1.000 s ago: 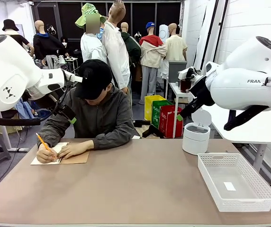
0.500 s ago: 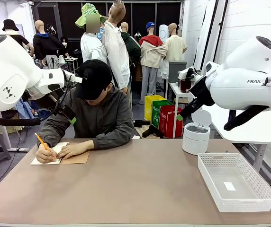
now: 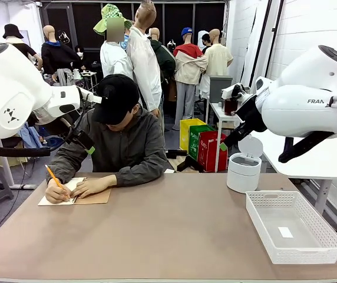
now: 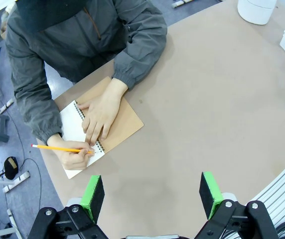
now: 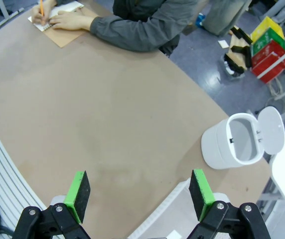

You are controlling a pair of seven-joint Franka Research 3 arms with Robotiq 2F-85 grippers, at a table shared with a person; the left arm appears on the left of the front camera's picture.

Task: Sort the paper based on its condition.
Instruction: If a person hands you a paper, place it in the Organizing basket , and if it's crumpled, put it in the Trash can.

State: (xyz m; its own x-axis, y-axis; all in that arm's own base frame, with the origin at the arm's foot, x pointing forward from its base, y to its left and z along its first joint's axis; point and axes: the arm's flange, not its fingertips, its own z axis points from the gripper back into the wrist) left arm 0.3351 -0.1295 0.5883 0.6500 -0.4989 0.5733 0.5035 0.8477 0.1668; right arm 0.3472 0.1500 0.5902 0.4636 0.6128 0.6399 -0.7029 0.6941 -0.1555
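White paper [image 4: 70,127], bound into a brown-covered notebook [image 4: 127,119] at the far left of the tabletop [image 3: 174,236], pinned under a person's two hands: one hand [image 4: 98,113] flat across the page and the spiral, the other hand [image 4: 72,158] writing with an orange pencil [image 4: 58,148]. Not yet free for sorting.

Well apart, on the robot's right: a white mesh basket [image 3: 258,227] with a tiny label [image 3: 285,232] inside, and beyond it a small white bin [image 5: 214,147], lid flipped up.

Left pincer [image 4: 151,186] hanging high over the near tabletop, green pads spread wide, grasping nothing. Right pincer [image 5: 139,191] likewise released and empty, poised above bare tabletop near the bin.

Judged by look: feather-light, limp, easily creased or torn, most of all along the edge with the spiral holes. Lying flat on a smooth tabletop, hard to get a pad beneath. Best taken by a free edge or corner held out by the person, or slid to overhang the tabletop's rim, then pinched gently well clear of the holes. Likely to droop and flutter once lifted, so a slow carry advised. Risk of crumpling a clean page with too firm a squeeze, spoiling the very condition to be judged.
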